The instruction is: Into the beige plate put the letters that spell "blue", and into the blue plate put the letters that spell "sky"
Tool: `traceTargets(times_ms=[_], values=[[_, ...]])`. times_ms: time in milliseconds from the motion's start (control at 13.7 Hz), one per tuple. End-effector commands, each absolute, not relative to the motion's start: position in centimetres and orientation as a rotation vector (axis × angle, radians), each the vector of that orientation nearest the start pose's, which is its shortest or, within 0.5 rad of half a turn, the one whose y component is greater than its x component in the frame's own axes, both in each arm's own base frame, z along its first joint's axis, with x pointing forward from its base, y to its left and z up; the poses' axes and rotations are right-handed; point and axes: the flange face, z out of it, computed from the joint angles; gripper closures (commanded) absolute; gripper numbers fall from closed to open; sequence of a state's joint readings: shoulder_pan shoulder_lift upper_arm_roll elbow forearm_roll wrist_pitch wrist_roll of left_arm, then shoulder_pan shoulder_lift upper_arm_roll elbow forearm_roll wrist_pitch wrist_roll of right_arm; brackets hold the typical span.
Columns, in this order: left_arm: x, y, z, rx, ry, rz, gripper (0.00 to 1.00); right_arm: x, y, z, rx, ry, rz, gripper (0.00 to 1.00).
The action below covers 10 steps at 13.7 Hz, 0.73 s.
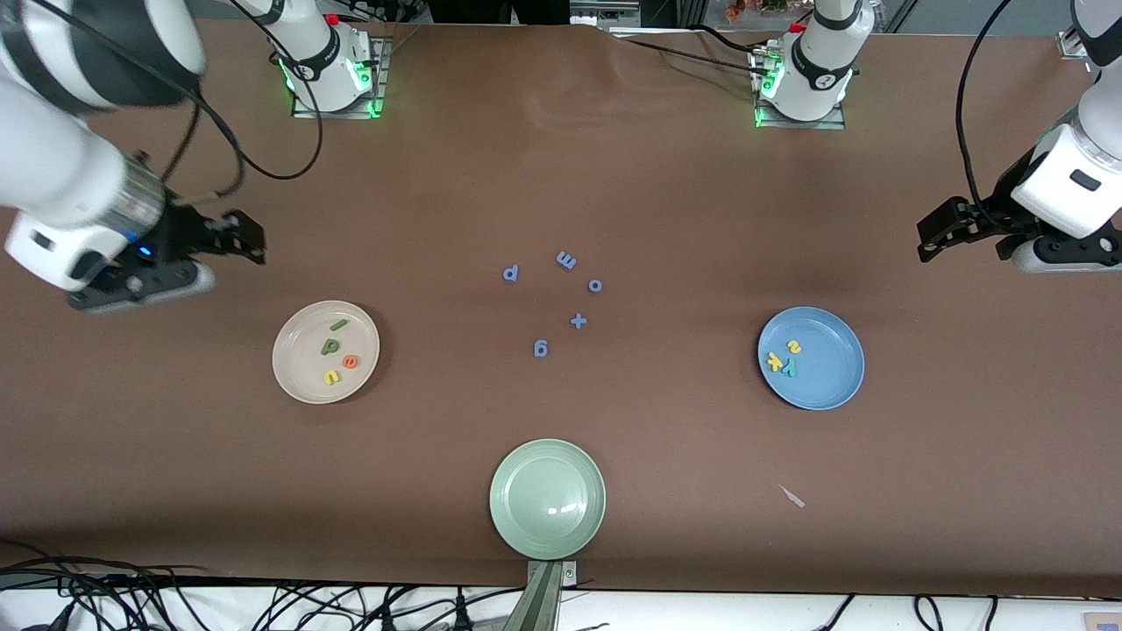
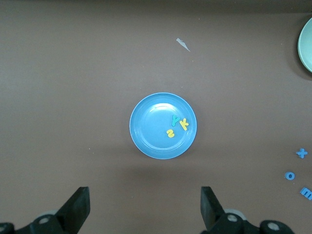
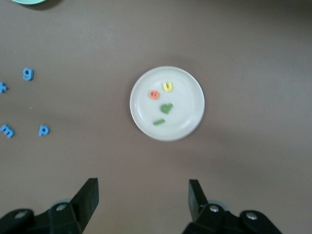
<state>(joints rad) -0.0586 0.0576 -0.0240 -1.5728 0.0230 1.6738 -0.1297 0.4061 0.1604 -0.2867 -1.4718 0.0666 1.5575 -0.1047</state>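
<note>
Both arms were pulled back to the table ends, nothing in hand.

Right gripper (image 1: pixel 241 235) hung over bare table at the right arm's end, fingers (image 3: pixel 90 195) spread apart, nothing between them. Left gripper (image 1: pixel 942 230) hung over bare table at the left arm's end, fingers (image 2: pixel 78 207) wide apart, also holding nothing.

Beige plate (image 1: pixel 294 386) sat toward the right arm's end, well in from the table edge. All four "blue" letters were inside it: light green l (image 1: pixel 338 325), dark green b (image 1: pixel 330 345), orange e (image 1: pixel 351 361), yellow u (image 1: pixel 332 377). They sat clustered near the middle, clear of the rim, with none overhanging.

Blue plate (image 1: pixel 833 386) sat toward the left arm's end, with open brown table (image 1: pixel 561 175) all around it. The "sky" letters were inside: yellow s (image 1: pixel 794 347), yellow k (image 1: pixel 775 360), teal y (image 1: pixel 790 369). They were bunched on the part of the plate facing the table centre; k was close to the rim but inside it, and y touched k.

Loose blue letters (image 1: pixel 561 302) lay scattered mid-table between the two plates, well apart from both. The pale green plate (image 1: pixel 547 498) sat nearest the front camera, close to the table's front edge. A small pale scrap (image 1: pixel 792 497) lay on the table nearer the camera than the blue plate.
</note>
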Motion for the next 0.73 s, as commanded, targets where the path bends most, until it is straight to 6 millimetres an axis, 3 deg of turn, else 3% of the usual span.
traceTargets(times_ms=[0,220,659], values=[[58.2,-4.4,60.5,-3.123,-0.051,-0.068,0.0,55.5,6.6,60.9,-3.087,-0.322,0.119,0.16],[58.2,-4.3,60.5,-3.123,-0.053,-0.068,0.0,54.0,5.8,61.7,-3.104,-0.3,0.141,0.15],[58.2,-4.3,60.5,-3.123,-0.053,-0.068,0.0,54.7,5.0,62.0,-3.131,-0.301,0.121,0.15]])
